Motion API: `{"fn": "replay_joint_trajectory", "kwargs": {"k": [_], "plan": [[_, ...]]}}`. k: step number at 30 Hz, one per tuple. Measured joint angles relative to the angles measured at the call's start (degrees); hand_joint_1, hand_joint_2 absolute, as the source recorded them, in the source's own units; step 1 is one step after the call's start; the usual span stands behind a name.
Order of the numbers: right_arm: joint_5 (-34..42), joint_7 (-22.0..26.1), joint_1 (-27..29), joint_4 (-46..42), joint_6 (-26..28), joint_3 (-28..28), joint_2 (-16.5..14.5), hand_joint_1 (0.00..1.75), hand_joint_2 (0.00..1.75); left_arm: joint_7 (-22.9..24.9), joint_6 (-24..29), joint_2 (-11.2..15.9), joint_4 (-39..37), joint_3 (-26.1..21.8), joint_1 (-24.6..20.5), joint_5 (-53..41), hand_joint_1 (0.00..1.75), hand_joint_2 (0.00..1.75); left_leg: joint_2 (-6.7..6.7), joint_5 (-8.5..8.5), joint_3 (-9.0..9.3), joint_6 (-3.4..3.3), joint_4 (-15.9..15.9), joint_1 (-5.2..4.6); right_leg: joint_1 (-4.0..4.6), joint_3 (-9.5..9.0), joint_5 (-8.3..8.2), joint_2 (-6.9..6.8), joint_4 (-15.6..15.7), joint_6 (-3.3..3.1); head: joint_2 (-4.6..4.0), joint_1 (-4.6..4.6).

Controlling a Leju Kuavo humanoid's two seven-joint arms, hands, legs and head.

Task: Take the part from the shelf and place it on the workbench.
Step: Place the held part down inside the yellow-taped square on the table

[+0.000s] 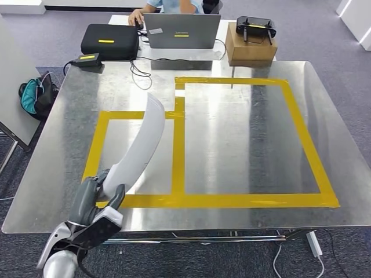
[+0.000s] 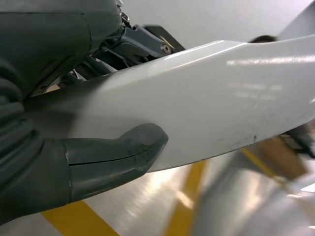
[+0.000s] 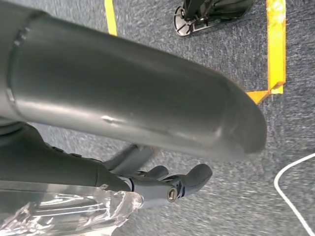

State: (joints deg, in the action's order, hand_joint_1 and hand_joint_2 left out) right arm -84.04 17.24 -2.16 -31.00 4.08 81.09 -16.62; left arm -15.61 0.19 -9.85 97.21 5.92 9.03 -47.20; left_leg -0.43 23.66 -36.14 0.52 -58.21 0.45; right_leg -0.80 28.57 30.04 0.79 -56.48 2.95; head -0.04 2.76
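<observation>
In the head view, the left hand [image 1: 97,197] comes in at the near left corner of the metal tabletop [image 1: 262,145], its fingers clasped around the lower end of a long, curved white part [image 1: 139,146]. The part rises from the hand and arcs away over the smaller yellow tape rectangle [image 1: 97,139] on the tabletop's left side. Beyond the far edge stand a laptop [image 1: 182,30], a black case [image 1: 109,41] and a cardboard box [image 1: 250,47].

The left wrist view shows the thumb [image 2: 111,160] pressed against the part's white surface [image 2: 208,98], with yellow tape below.

In the right wrist view, the right hand [image 3: 159,182] hangs over grey carpet [image 3: 223,54], its fingers apart and holding nothing.
</observation>
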Motion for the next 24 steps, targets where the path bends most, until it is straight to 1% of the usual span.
{"fn": "replay_joint_trajectory", "kwargs": {"k": [1, 2, 7, 11, 14, 17, 23, 24], "plan": [[-0.43, 0.16, -0.06, 0.35, 0.1, -0.28, 0.17, 0.0, 0.0, 1.46, 1.48, 0.08, -1.33, -0.07, -0.98, -4.1, 1.75, 1.75, -0.01, 0.01, 0.02, -0.02, -0.01, -0.01, -0.04, -0.03, -0.01, -0.02, 0.07, 0.5, 0.0, -0.01], [-0.83, 0.3, -0.13, 0.71, 0.23, -0.56, 0.39, 0.0, 0.0, 2.72, 2.77, 0.15, -2.64, -0.14, -1.93, -7.96, 1.75, 1.75, -0.01, 0.0, 0.05, -0.03, -0.01, 0.0, -0.07, -0.05, -0.02, -0.02, 0.11, 0.73, 0.0, -0.01], [-2.6, 0.71, -0.55, 2.85, 0.96, -1.92, 1.59, 0.0, 0.0, 8.5, 5.69, 0.4, -9.86, -0.16, -6.92, -23.93, 1.75, 1.75, -0.01, -0.11, 0.34, -0.06, 0.07, 0.11, 0.05, -0.17, -0.03, -0.02, 0.02, 0.75, 0.0, -0.03], [-3.65, 0.95, -0.9, 4.85, 1.22, -3.1, 2.74, 0.0, 0.0, 13.35, 6.51, 0.4, -16.42, 0.07, -10.89, -33.01, 1.75, 1.75, -0.01, -0.18, 0.48, 0.03, 0.09, 0.19, 0.14, -0.24, -0.03, -0.02, -0.12, 0.74, 0.0, -0.03], [-4.19, 1.01, -1.15, 6.15, 1.33, -3.86, 3.44, 0.0, 0.0, 16.19, 6.88, 0.33, -20.61, 0.14, -13.36, -37.76, 1.75, 1.75, -0.02, -0.21, 0.51, 0.08, 0.1, 0.23, 0.17, -0.24, -0.02, -0.02, -0.19, 0.73, 0.0, -0.03], [-4.58, 1.01, -1.35, 7.14, 1.66, -4.42, 3.95, 0.0, 0.0, 17.92, 7.26, 0.19, -23.67, 0.14, -15.28, -41.27, 1.75, 1.75, -0.02, -0.22, 0.52, 0.09, 0.11, 0.25, 0.2, -0.26, -0.02, -0.01, -0.2, 0.72, 0.0, -0.03], [-4.66, 1.01, -1.51, 8.32, 1.93, -5.13, 4.66, 0.0, 0.0, 19.18, 7.44, -0.04, -27.35, 0.08, -17.33, -42.62, 1.75, 1.75, -0.02, -0.23, 0.54, 0.1, 0.11, 0.27, 0.21, -0.28, -0.02, -0.02, -0.21, 0.72, 0.0, -0.02], [-4.68, 1.03, -1.52, 8.47, 1.93, -5.19, 4.75, 0.0, 0.0, 19.87, 7.44, -0.02, -27.79, 0.17, -17.6, -42.65, 1.31, 1.75, -0.02, -0.23, 0.54, 0.11, 0.11, 0.27, 0.21, -0.28, -0.02, -0.02, -0.21, 0.72, 0.0, -0.02]]}}
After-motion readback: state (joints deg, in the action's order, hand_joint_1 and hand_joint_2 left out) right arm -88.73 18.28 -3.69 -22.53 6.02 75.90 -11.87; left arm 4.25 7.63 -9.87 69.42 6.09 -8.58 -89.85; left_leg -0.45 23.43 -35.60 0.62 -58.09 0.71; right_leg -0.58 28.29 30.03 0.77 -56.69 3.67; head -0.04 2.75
